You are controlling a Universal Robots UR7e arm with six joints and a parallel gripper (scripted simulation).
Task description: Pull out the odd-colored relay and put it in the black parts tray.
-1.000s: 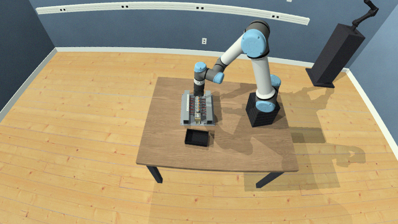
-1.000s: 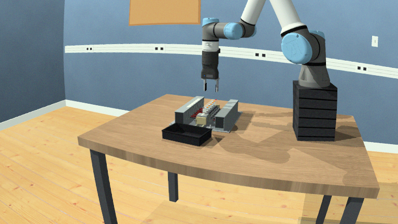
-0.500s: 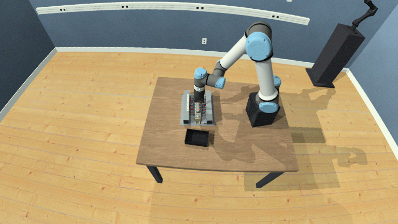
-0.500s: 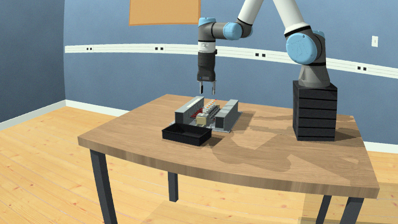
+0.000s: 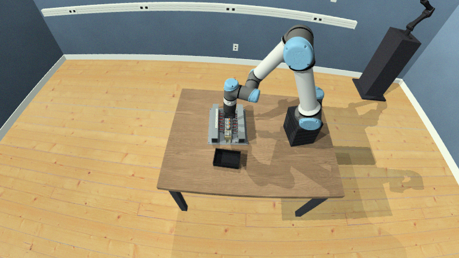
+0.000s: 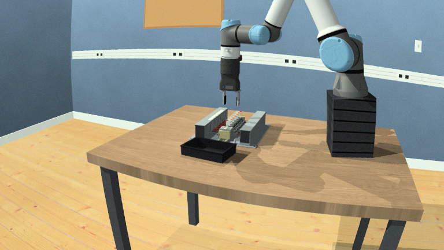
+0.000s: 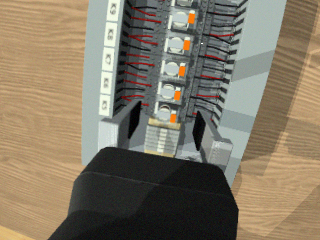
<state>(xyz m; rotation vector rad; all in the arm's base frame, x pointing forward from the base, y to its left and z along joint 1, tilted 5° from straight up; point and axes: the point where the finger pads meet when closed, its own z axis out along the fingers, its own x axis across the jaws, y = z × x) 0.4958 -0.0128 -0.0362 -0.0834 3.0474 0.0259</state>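
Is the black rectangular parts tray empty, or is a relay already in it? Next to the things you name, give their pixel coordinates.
Empty: the black rectangular parts tray (image 5: 227, 166) (image 6: 201, 154) shows only bare black inside.

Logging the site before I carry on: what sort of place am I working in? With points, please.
Probably a robotics lab or training room: an arm on a black pedestal (image 5: 291, 133) (image 6: 330, 126), a wired relay panel (image 5: 244, 142) (image 6: 255, 146) (image 7: 92, 135) on a wooden table, and outlet trunking (image 5: 186, 7) (image 6: 140, 52) along the wall.

open space between the black tray (image 5: 227, 159) (image 6: 208, 150) and the worktop's near edge, a wide gap toward its left edge, grey ducts (image 5: 214, 123) (image 6: 211, 122) walling both sides of the relay row (image 5: 229, 123) (image 6: 233, 121) (image 7: 172, 70); the black pedestal (image 5: 302, 131) (image 6: 351, 126) blocking the right edge
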